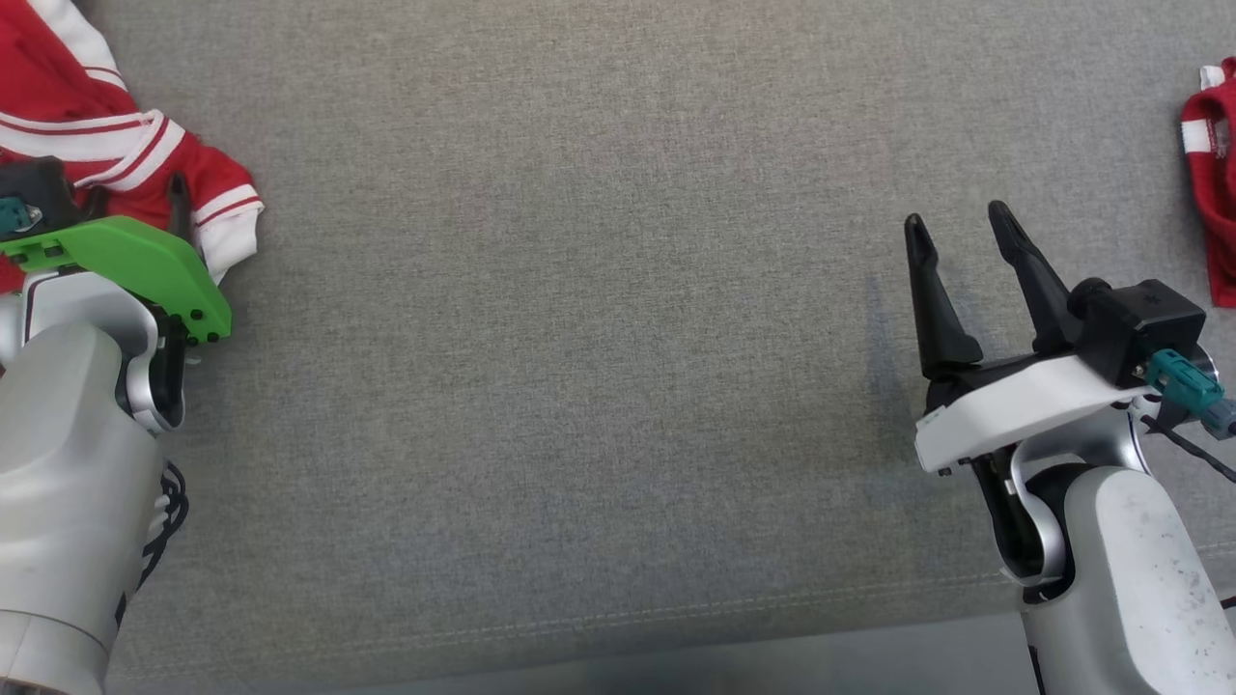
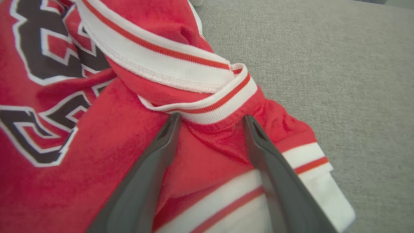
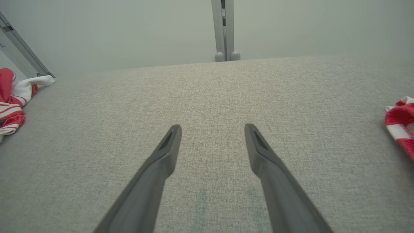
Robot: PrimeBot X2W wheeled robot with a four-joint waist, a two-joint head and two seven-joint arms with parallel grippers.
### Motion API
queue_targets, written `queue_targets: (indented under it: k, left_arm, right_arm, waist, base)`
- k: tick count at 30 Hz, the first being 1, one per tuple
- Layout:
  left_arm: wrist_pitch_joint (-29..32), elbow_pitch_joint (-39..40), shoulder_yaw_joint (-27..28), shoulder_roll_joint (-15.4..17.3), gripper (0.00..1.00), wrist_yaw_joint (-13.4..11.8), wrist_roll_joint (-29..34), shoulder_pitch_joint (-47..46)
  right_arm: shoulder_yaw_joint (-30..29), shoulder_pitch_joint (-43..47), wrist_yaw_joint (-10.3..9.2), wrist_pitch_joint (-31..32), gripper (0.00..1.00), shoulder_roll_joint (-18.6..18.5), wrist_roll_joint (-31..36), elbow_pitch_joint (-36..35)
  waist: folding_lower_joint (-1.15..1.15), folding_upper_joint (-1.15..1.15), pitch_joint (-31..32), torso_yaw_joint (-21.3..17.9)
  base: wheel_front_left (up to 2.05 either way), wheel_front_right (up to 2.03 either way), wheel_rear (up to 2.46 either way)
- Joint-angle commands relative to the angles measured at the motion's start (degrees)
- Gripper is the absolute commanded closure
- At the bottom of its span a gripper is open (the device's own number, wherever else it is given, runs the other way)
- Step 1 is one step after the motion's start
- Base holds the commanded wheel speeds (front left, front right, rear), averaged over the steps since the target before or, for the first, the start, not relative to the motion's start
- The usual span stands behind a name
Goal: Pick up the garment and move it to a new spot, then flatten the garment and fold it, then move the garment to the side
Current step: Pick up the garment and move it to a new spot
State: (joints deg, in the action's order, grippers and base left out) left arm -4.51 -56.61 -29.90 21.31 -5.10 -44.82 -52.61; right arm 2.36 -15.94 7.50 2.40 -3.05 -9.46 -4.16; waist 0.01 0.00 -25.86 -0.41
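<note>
A crumpled red garment (image 1: 116,135) with white striped bands and dark lettering lies at the far left of the grey fabric surface (image 1: 599,338). My left gripper (image 1: 137,198) is over its near edge. In the left wrist view the left gripper (image 2: 212,118) is open, with its fingertips (image 2: 171,129) down at a red fold just below a white striped band of the garment (image 2: 97,139); nothing is pinched. My right gripper (image 1: 956,217) hovers open over bare fabric at the right, and the right wrist view shows the right gripper (image 3: 212,127) with nothing between its fingers.
A second red and white cloth piece (image 1: 1212,174) lies at the right edge, also seen as the cloth piece (image 3: 401,119) to my right gripper's right. A grey post (image 3: 223,29) stands behind the surface's far edge. The front edge (image 1: 579,647) runs along the bottom.
</note>
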Motion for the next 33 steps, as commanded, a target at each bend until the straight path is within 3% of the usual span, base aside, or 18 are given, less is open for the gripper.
queue_targets:
  k: [1,2,3,4,5,6,8,20,27,33]
  left_arm:
    - [0.0,-1.4,0.1,0.0,0.00,0.3,-0.5,-1.2]
    - [0.0,-2.3,0.1,-0.1,0.00,0.5,-0.5,-1.4]
    - [0.1,-3.1,-0.1,-0.3,0.09,0.5,-0.4,-1.5]
    - [0.2,-4.0,-0.3,-0.4,0.36,0.6,-0.3,-1.5]
    - [0.1,-4.7,-0.4,-0.4,0.53,0.8,-0.2,-1.7]
    - [-0.2,-5.3,-0.5,-0.4,0.63,0.8,-0.1,-1.8]
    - [-1.4,-6.3,-0.4,-0.4,1.00,0.9,0.1,-2.2]
    - [-9.3,-6.0,-0.1,2.1,1.00,4.2,1.1,-4.8]
    - [-10.2,-2.1,-2.1,3.6,1.00,8.0,3.4,-4.8]
    - [-7.7,2.8,-5.8,4.3,1.00,10.2,5.7,-5.5]
  right_arm:
    - [0.1,-0.4,-0.02,-0.4,0.00,-0.3,-0.1,-0.3]
    - [0.3,-0.5,-0.02,-0.5,0.00,-0.3,-0.2,-0.2]
    - [0.3,-0.4,-0.02,-0.6,0.00,-0.4,-0.3,-0.1]
    - [0.4,-0.4,-0.02,-0.6,0.00,-0.5,-0.4,0.0]
    - [0.4,-0.4,-0.02,-0.7,0.00,-0.5,-0.5,0.1]
    - [0.3,-0.4,-0.02,-0.8,0.00,-0.6,-0.5,0.2]
    - [0.1,-0.3,-0.02,-1.1,0.00,-0.6,-0.5,0.5]
    - [-0.9,0.9,-0.02,-2.4,0.00,-0.3,-0.9,3.0]
    - [-1.4,2.5,-0.02,-2.7,0.00,-0.1,-1.2,4.4]
    - [-1.9,4.6,-0.02,-3.0,0.00,0.0,-1.7,5.4]
  waist:
    - [-0.01,0.00,-0.9,-1.0]
    - [-0.01,0.00,-1.0,-1.1]
    - [-0.01,0.00,-1.1,-1.3]
    - [-0.01,0.00,-1.1,-1.4]
    - [-0.01,0.00,-1.2,-1.5]
    - [-0.01,0.00,-1.1,-1.6]
    - [-0.01,0.00,-0.9,-1.7]
    - [-0.01,0.00,5.6,-0.6]
    - [-0.01,0.00,11.0,-0.9]
    - [-0.01,0.00,15.8,-2.9]
  base:
    - [0.00,0.00,0.00]
    - [0.00,0.00,0.00]
    - [0.00,0.00,0.00]
    - [0.00,0.00,0.00]
    - [0.00,0.00,0.00]
    - [0.00,0.00,0.00]
    - [0.00,0.00,0.00]
    - [0.00,0.00,0.00]
    - [0.00,0.00,0.00]
    - [0.00,0.00,0.00]
